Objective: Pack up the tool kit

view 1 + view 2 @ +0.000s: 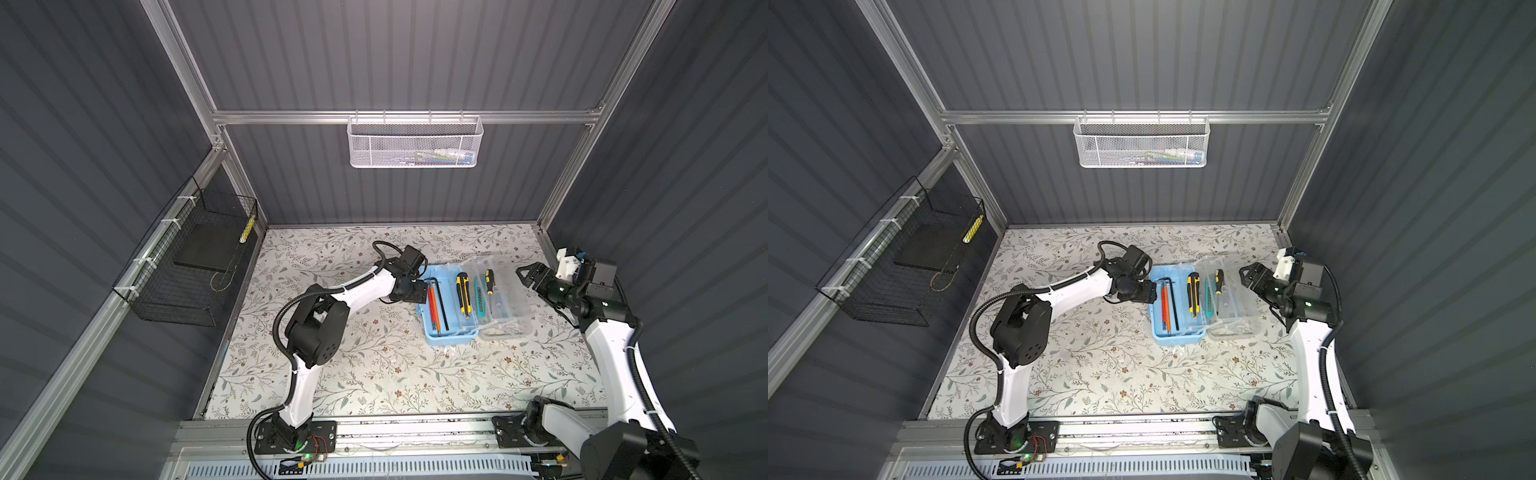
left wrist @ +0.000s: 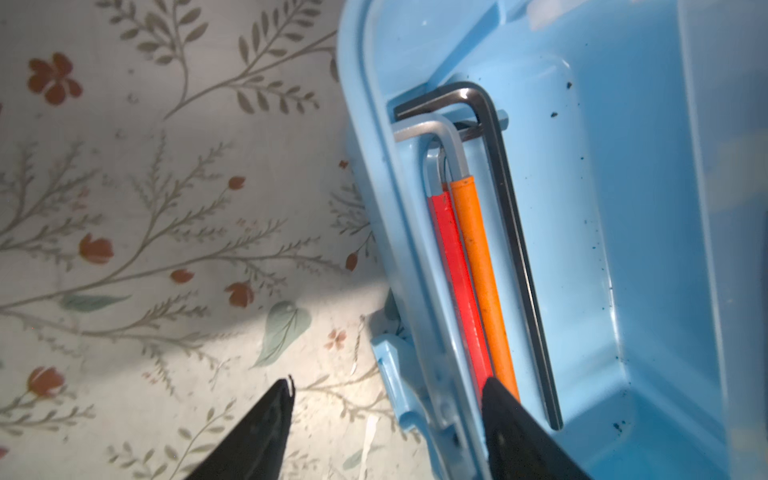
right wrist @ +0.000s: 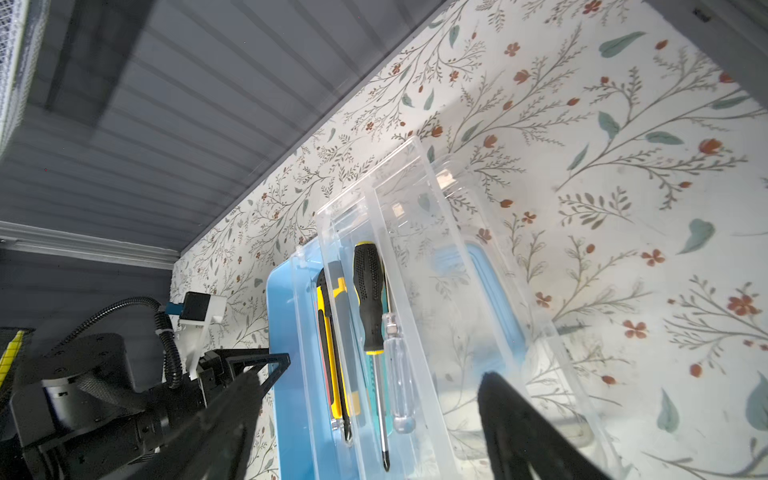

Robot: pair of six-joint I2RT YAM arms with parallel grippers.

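Lying open toward three o'clock on the desk (image 1: 374,374), the light-blue box (image 1: 446,337) held hex keys (image 1: 436,305). The left claw (image 2: 390,382), released, straddled its nine-o'clock wall. The right claw (image 1: 524,277) hovered released, empty, at three o'clock of the clear lid (image 1: 509,291).

Robotics lab booth: aluminium frame (image 1: 291,117), grey ribbed walls (image 1: 415,54), 2 arms (image 1: 361,286) (image 1: 615,353).

Overhead pair, close wrists; box (image 1: 446,338) seemingly shared.
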